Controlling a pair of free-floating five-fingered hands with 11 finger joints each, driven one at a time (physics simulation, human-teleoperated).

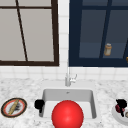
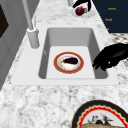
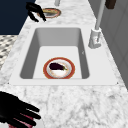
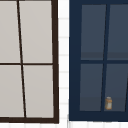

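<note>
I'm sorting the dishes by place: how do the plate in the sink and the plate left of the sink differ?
The sink plate has a red rim and carries a dark eggplant; the counter plate has a black outer rim and carries a pale long food item. Both are round and lie flat.

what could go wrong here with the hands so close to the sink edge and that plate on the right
The right hand hangs over a dark red item on the white plate; a clumsy grasp could knock it onto the counter. The left hand hovers at the sink rim; dropping in, it might hit the plate with the eggplant.
</note>
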